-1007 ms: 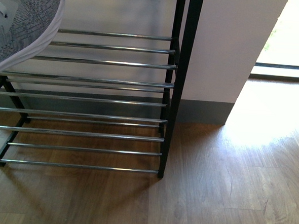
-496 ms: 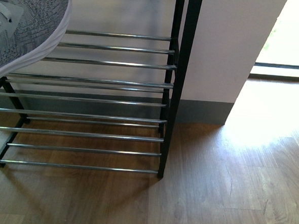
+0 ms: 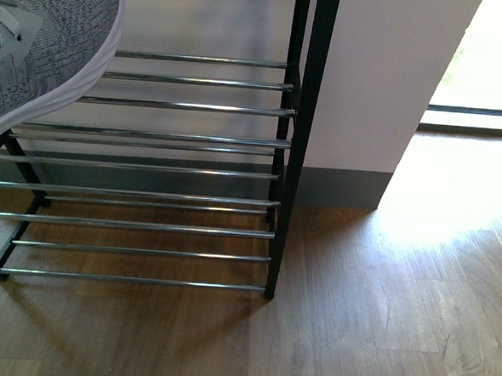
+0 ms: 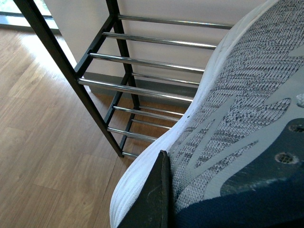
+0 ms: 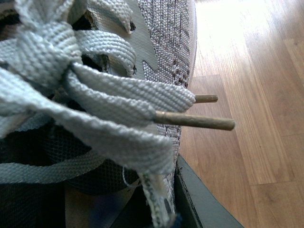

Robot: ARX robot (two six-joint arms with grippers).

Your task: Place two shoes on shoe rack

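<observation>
Grey sneaker (image 3: 38, 47) edging over shoe rack (image 3: 186, 137)
Left gripper (image 4: 156, 199) pinches it; toe has crept rightward, not yet set down. Right gripper (image 5: 199, 204) holds second sneaker (image 5: 166, 38).

Grips a grey sneaker (image 4: 247, 95) in the left gripper (image 4: 190, 209), one dark finger (image 4: 154, 190) pressed to its white sole edge (second finger hidden). Holds the other sneaker (image 5: 166, 28) in the right gripper (image 5: 133, 209), only one finger's edge (image 5: 204, 206) visible beside it.
</observation>
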